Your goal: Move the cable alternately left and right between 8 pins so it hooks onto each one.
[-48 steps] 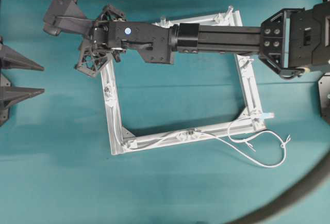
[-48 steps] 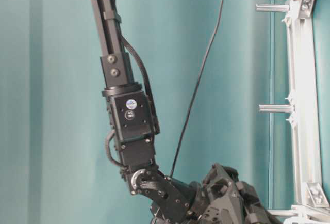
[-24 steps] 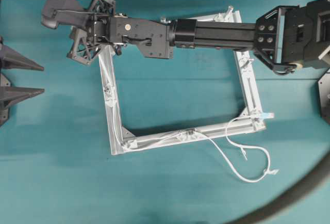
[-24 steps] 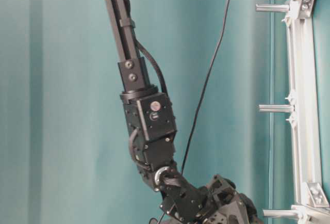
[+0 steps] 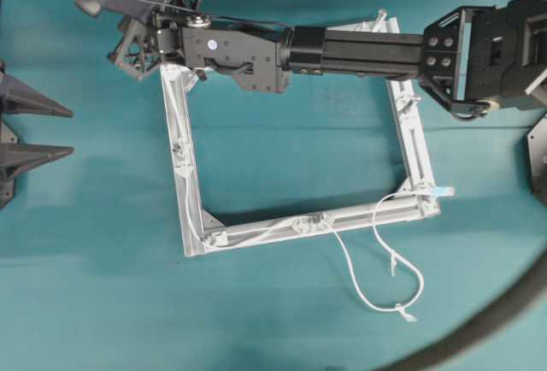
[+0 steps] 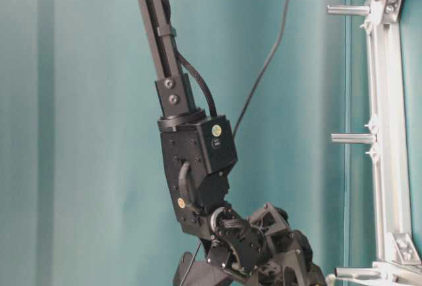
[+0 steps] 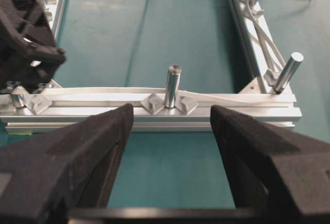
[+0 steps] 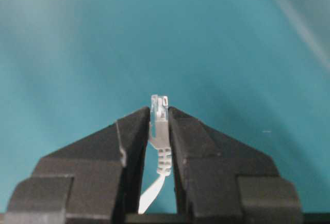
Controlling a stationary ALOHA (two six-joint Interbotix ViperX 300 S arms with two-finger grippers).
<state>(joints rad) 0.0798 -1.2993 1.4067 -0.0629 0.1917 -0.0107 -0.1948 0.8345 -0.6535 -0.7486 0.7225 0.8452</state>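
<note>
Right arm outstretched – jaws pinched (left arm's agape).

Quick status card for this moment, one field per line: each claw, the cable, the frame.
right claw: shut on the cable's plug tip, at the frame's far-left corner in the overhead view
left claw: open, holding nothing, facing a pin
cable: runs along the frame's left and near rails, slack loop on the table
frame: flat on the table
</note>
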